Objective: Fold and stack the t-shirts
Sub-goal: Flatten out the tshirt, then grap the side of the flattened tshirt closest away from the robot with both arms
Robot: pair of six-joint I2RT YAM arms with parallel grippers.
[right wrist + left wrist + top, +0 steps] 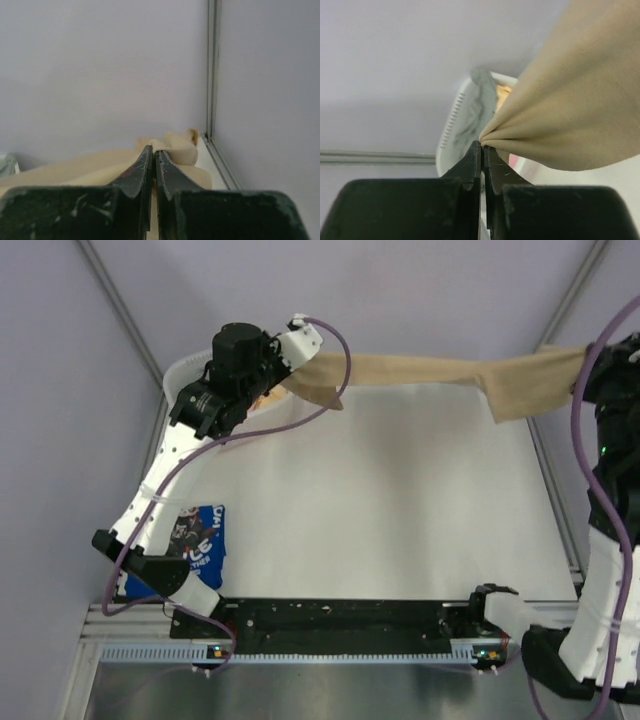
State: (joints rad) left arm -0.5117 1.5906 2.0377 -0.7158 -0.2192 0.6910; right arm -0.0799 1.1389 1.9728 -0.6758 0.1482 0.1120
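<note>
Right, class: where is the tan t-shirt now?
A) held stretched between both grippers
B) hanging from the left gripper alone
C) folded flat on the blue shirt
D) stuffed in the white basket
A: the tan t-shirt spans from the left gripper to the right gripper, each pinched shut on its cloth.

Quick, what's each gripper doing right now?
Left gripper: closed, pinching the tan t-shirt.
Right gripper: closed, pinching the same tan t-shirt.
</note>
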